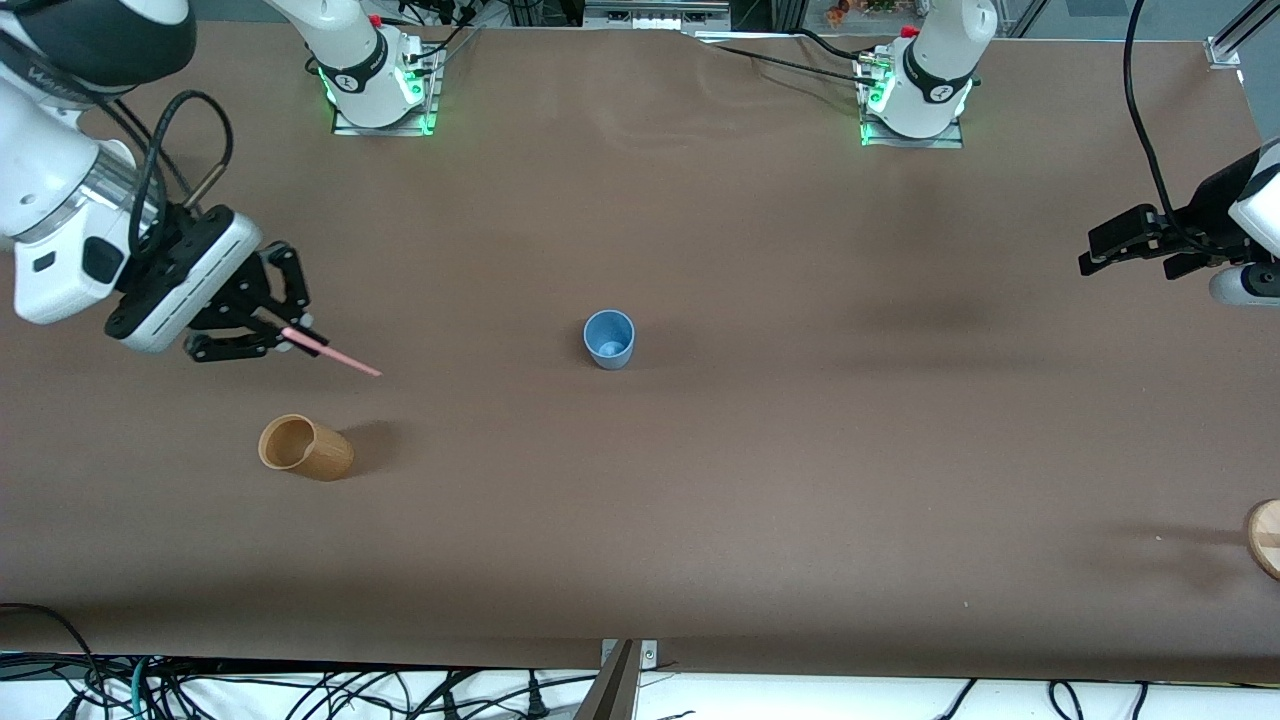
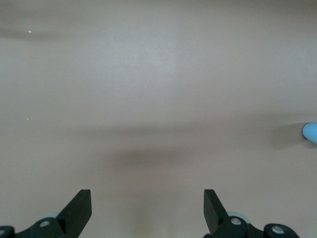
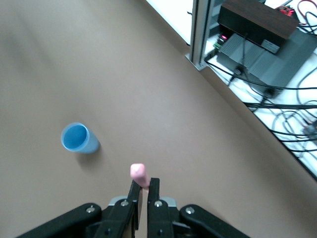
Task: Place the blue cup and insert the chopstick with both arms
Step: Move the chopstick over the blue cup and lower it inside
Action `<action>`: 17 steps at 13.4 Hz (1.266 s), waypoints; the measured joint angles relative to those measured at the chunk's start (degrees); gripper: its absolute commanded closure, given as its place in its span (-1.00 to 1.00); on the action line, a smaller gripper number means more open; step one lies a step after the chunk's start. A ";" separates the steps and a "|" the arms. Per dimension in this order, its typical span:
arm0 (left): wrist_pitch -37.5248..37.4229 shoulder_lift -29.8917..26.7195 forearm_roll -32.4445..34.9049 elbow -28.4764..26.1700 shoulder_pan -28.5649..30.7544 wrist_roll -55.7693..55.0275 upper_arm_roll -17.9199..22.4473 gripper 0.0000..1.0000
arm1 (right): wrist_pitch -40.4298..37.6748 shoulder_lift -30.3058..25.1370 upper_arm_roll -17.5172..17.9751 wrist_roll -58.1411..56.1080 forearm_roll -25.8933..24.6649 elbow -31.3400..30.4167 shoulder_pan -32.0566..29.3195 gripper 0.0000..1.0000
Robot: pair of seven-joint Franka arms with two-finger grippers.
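The blue cup [image 1: 609, 339] stands upright in the middle of the table, mouth up; it also shows in the right wrist view [image 3: 78, 138] and as a sliver at the edge of the left wrist view [image 2: 311, 133]. My right gripper [image 1: 296, 335] is up over the table at the right arm's end, shut on the pink chopstick [image 1: 335, 355], which slants out of the fingers toward the cup; its tip shows in the right wrist view [image 3: 138, 174]. My left gripper [image 1: 1095, 255] is open and empty, up over the left arm's end of the table; its fingertips [image 2: 80, 207] stand wide apart.
A tan wooden cup [image 1: 305, 447] stands upright on the table nearer the front camera than the right gripper. A round wooden object [image 1: 1266, 537] sits at the edge of the view at the left arm's end. The table's front edge with cables [image 3: 277, 114] shows in the right wrist view.
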 measured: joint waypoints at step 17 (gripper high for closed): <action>0.01 0.00 0.00 -0.02 -0.17 0.33 -0.24 -1.00 | 19.47 10.22 3.68 25.69 6.46 -9.49 16.20 1.00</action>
